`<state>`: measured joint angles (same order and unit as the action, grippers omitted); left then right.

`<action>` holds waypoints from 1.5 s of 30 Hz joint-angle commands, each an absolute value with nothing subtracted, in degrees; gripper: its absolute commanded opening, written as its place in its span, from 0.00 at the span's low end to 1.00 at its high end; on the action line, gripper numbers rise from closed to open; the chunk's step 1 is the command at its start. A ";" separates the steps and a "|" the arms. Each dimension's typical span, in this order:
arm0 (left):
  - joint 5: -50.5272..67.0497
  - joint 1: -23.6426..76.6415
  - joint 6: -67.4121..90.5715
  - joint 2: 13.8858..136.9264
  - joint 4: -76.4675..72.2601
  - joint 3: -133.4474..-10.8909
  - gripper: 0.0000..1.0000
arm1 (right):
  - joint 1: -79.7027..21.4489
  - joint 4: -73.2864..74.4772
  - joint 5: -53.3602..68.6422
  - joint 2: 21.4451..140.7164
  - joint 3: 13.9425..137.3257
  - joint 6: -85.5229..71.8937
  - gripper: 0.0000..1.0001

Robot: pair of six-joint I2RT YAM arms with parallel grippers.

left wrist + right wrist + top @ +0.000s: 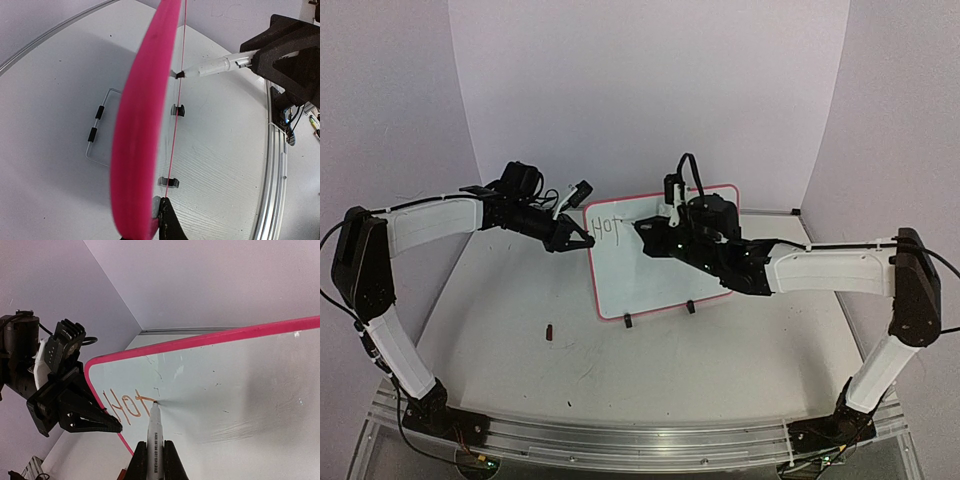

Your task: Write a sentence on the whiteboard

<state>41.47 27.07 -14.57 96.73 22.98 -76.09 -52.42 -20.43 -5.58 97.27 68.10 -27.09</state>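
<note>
Right wrist view: right gripper (pixel 154 462) clamps the marker (pixel 153 432), tip on the upright whiteboard (pixel 240 390) mid-table, beside the half-begun sentence (pixel 127 407); left gripper (pixel 109 425) pinches its edge. Light, steady pressure seems wise.

left arm (pixel 430 222): white shells, black joints | right arm (pixel 835 270): alike | left gripper (pixel 585 244): black

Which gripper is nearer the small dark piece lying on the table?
Left. The left gripper, shut on the whiteboard edge, is just beyond the piece; the right gripper, holding the marker, is farther across the whiteboard.
</note>
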 commanded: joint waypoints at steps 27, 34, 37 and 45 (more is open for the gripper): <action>35.24 27.36 -17.22 96.56 25.75 -76.38 0.00 | -51.90 -22.45 -1.91 93.80 66.08 -26.49 0.00; 35.16 27.42 -17.27 96.45 25.79 -76.29 0.00 | -51.94 -21.62 -5.19 94.40 66.07 -26.73 0.00; 35.23 27.43 -17.29 96.53 25.78 -76.37 0.00 | -51.90 -21.48 -5.18 95.11 66.93 -26.42 0.00; 35.06 27.43 -17.33 96.50 25.86 -76.38 0.00 | -51.85 -20.78 -6.90 96.41 68.18 -26.43 0.00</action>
<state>41.40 27.33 -15.03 96.60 23.29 -76.09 -52.06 -20.09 -4.38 95.97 66.26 -27.01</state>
